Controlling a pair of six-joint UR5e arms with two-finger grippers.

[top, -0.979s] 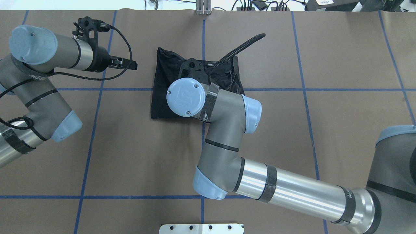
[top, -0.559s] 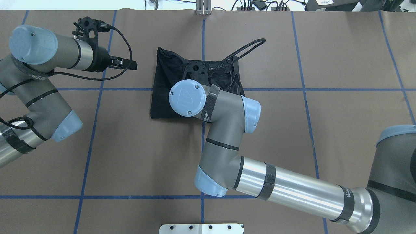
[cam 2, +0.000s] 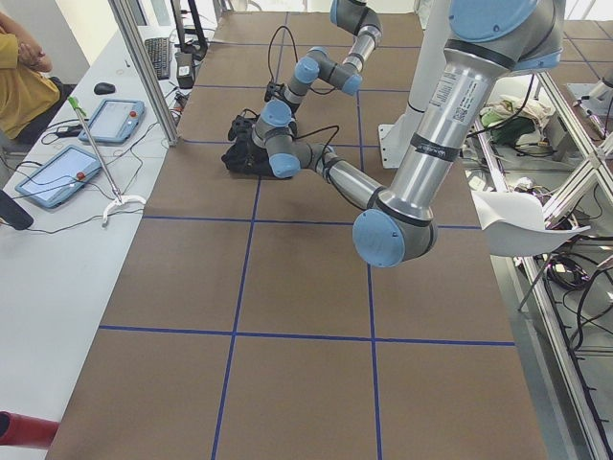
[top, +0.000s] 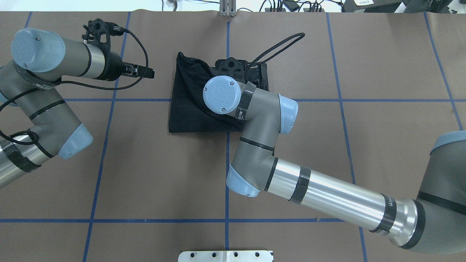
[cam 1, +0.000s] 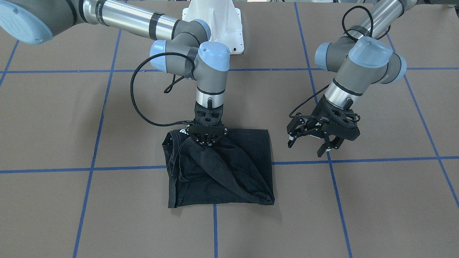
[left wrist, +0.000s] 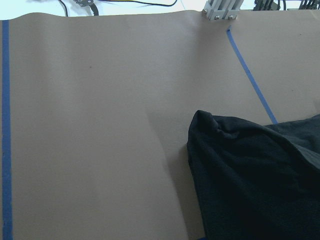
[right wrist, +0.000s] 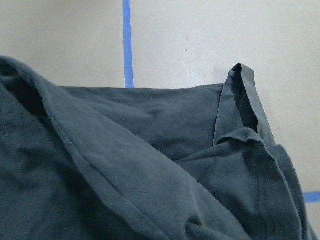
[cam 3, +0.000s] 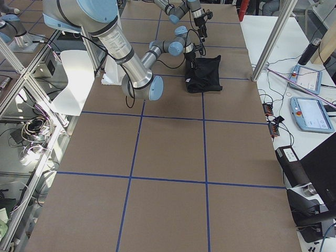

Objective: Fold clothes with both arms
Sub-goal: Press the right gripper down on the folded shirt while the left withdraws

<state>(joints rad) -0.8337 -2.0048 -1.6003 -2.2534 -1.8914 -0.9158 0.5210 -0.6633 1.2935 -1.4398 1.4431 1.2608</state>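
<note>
Black two-finger right hand (cam 1: 207,138) pinches the top edge of the black cotton T-shirt (cam 1: 222,179), mid-frame; black left hand (cam 1: 304,148) hangs spread off its right side, clearly the nearer to the camera.

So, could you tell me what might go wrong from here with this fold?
1. The right gripper pinches only a small bunch of the T-shirt, with a taut ridge running diagonally to the opposite corner; the fabric may slip out or land wrinkled.
2. The left gripper hangs open beside the shirt, so nothing pins it; the whole shirt could drag.
3. The cable loop hangs low beside the shirt and might snag.
</note>
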